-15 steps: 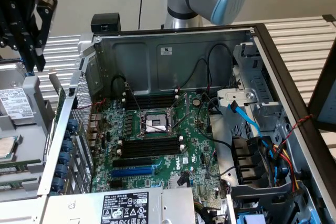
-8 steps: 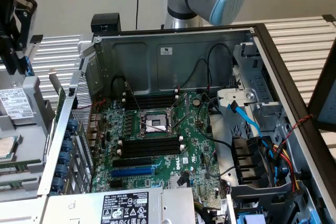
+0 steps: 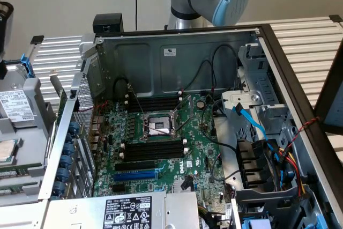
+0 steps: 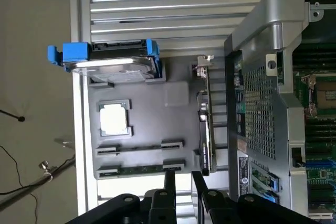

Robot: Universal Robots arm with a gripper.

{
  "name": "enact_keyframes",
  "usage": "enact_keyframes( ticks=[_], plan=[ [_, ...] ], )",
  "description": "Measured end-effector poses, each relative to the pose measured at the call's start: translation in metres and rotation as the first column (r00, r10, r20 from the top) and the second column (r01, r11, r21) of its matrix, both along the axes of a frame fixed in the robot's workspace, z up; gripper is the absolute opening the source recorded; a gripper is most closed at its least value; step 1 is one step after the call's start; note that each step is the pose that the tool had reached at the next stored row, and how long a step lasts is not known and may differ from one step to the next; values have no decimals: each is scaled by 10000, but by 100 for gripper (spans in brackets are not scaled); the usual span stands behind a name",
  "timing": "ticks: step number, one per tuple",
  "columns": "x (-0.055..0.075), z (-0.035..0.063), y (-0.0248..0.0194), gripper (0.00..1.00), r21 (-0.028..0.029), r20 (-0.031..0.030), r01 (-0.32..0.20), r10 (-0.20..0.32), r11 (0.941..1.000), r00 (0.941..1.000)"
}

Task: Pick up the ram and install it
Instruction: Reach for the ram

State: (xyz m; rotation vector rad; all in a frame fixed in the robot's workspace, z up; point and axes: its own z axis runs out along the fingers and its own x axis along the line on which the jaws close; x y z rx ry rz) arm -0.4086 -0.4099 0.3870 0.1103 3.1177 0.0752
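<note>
The tool [image 4: 184,182] stands fully open with nothing between its two thin fingers [image 4: 169,181]. It hangs over the edge of a grey tray [image 4: 173,95], clear of everything on it. The ram [image 4: 137,170] lies flat in the tray's holder nearest the tool, a green stick held between two end clips. One fingertip looks lined up with the end of the stick rather than its middle.

A second, matching holder [image 4: 139,149] sits just beside it, and I cannot tell whether it holds anything. Further along the tray are a processor chip [image 4: 114,118] in its recess and a hard drive [image 4: 113,64] in a blue caddy. An expansion card [image 4: 205,129] stands on edge just beside the ram's near end. The tray rests on the slatted table [image 4: 157,3].

The open computer case [image 3: 177,57] is beside the tray. On its motherboard [image 3: 201,151] the black memory slots [image 3: 153,151] lie both above and below the processor socket.

The main risks, as I judge them:
- A grip taken at the stick's end could let it pivot or tilt in the fingers.
- The outer finger may catch the expansion card or an end clip, because there is little room there.
- A tilted ram would then meet the slot crooked and jam instead of seating.
</note>
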Motion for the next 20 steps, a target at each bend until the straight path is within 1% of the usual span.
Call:
enact_keyframes(
  ticks=[7,16,18,20],
  plan=[
    [-320,-7,-20,27,0,-2,0,0,10000,10000],
    [-328,-8,-20,27,-2,0,-59,59,10000,10000],
    [-328,-9,-21,27,-15,0,-401,401,9992,9992],
    [-328,-8,-20,27,-15,0,-763,763,9971,9971]
  ],
)
